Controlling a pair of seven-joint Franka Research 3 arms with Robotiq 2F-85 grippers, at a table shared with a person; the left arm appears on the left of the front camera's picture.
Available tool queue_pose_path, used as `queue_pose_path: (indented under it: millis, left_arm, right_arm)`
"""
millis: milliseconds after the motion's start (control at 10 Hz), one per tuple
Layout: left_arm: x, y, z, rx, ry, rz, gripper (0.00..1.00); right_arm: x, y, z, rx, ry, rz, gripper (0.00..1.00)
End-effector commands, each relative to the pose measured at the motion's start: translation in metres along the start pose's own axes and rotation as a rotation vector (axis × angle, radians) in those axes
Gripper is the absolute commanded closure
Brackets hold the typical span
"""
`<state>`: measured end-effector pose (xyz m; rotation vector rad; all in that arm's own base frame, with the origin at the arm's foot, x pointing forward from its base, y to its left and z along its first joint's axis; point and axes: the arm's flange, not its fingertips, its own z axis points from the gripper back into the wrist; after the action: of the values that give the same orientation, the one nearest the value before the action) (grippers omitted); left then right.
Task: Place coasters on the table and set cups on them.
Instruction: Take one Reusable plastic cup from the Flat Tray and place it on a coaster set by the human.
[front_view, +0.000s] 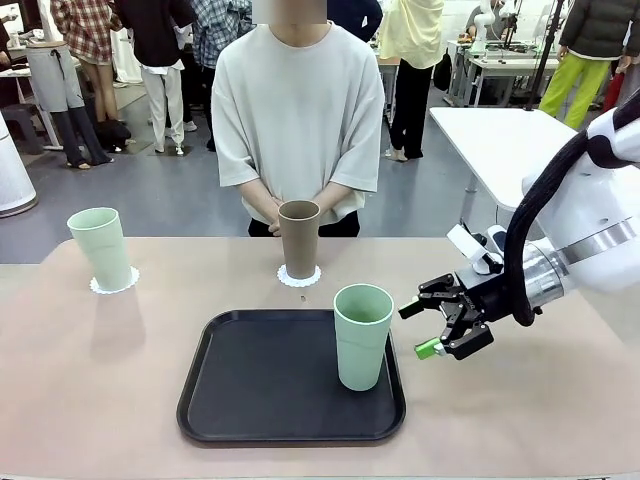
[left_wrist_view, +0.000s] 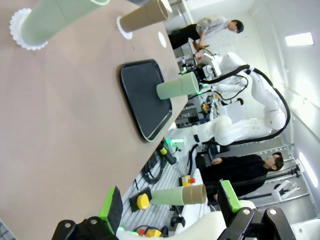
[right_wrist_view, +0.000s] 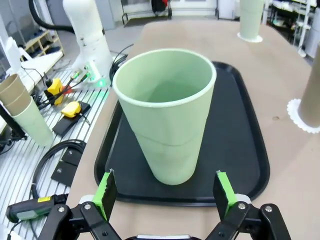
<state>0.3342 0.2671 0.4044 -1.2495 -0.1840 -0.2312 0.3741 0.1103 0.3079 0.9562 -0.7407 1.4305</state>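
On the beige table (front_view: 90, 380) one pale green cup (front_view: 100, 247) stands on a white coaster (front_view: 116, 284) at the far left. The brown cup (front_view: 298, 238) stands on another coaster (front_view: 299, 278) in front of the person. A second green cup (front_view: 362, 336) stands upright on the black tray (front_view: 260, 385). My right gripper (front_view: 440, 322) hovers open just right of it, and in the right wrist view that cup (right_wrist_view: 167, 115) sits ahead of the spread green pads (right_wrist_view: 106, 192). My left gripper (left_wrist_view: 170, 210) is open and holds nothing. A third coaster (left_wrist_view: 161, 39) lies bare beyond the brown cup (left_wrist_view: 145, 15).
The person stands at the far edge with hands clasped behind the brown cup. A white table (front_view: 500, 140) stands at the back right. Below the table's near side are cables, tools and spare stacked cups (right_wrist_view: 20, 107).
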Motion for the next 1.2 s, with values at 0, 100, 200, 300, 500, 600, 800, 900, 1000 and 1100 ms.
queue_pose_path:
  millis: [0,100,200,300,500,600,800,900,1000,1100]
  left_arm:
    - [0.001,-0.002,0.002,0.0,-0.001,-0.001,0.0]
    - [0.001,-0.002,0.002,0.0,-0.001,-0.001,0.0]
    - [0.001,-0.002,0.002,0.0,-0.001,-0.001,0.0]
    - [0.001,-0.002,0.002,0.0,-0.001,-0.001,0.0]
    - [0.001,-0.002,0.002,0.0,-0.001,-0.001,0.0]
    - [0.001,-0.002,0.002,0.0,-0.001,-0.001,0.0]
    - [0.001,-0.002,0.002,0.0,-0.001,-0.001,0.0]
    - [0.001,-0.002,0.002,0.0,-0.001,-0.001,0.0]
    - [0.001,-0.002,0.002,0.0,-0.001,-0.001,0.0]
    - [0.001,-0.002,0.002,0.0,-0.001,-0.001,0.0]
  right_arm:
    - [0.001,0.001,0.001,0.009,0.026,0.0,0.0]
    - [0.001,0.001,0.001,0.009,0.026,0.0,0.0]
    - [0.001,0.001,0.001,0.009,0.026,0.0,0.0]
    - [0.001,0.001,0.001,0.009,0.026,0.0,0.0]
    - [0.0,0.001,-0.001,0.008,0.008,0.005,0.0]
    - [-0.004,0.0,-0.005,0.028,-0.044,0.024,0.0]
    - [-0.013,0.001,-0.015,-0.036,-0.019,0.068,0.0]
    - [-0.016,0.001,-0.019,-0.049,-0.016,0.074,0.0]
    - [-0.018,0.001,-0.024,-0.046,-0.013,0.073,0.0]
    - [-0.02,-0.001,-0.03,-0.045,-0.011,0.081,0.0]
